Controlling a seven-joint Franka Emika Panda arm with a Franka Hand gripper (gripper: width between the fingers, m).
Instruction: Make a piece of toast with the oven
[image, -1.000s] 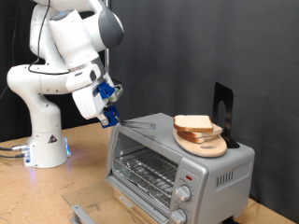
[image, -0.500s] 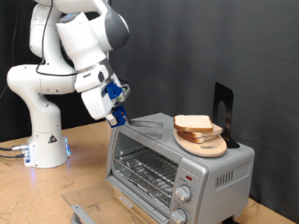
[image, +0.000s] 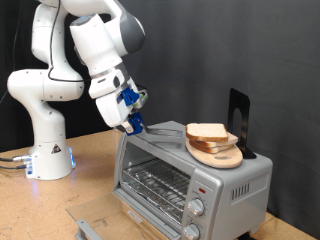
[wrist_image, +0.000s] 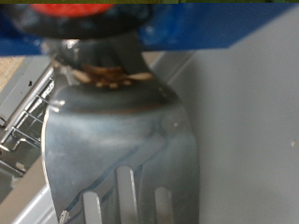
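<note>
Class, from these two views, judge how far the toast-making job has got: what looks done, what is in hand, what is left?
Done: the oven door is open, rack showing. In hand: the tool carries a metal spatula, its blade reaching over the oven's top toward the piece of toast. Left: the toast sits on the round wooden board on the oven's top, not on the rack.

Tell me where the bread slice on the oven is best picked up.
The bread slice lies flat atop the round board on the oven. Probably best to slide the spatula in the end effector under its edge from the exterior view's left.
</note>
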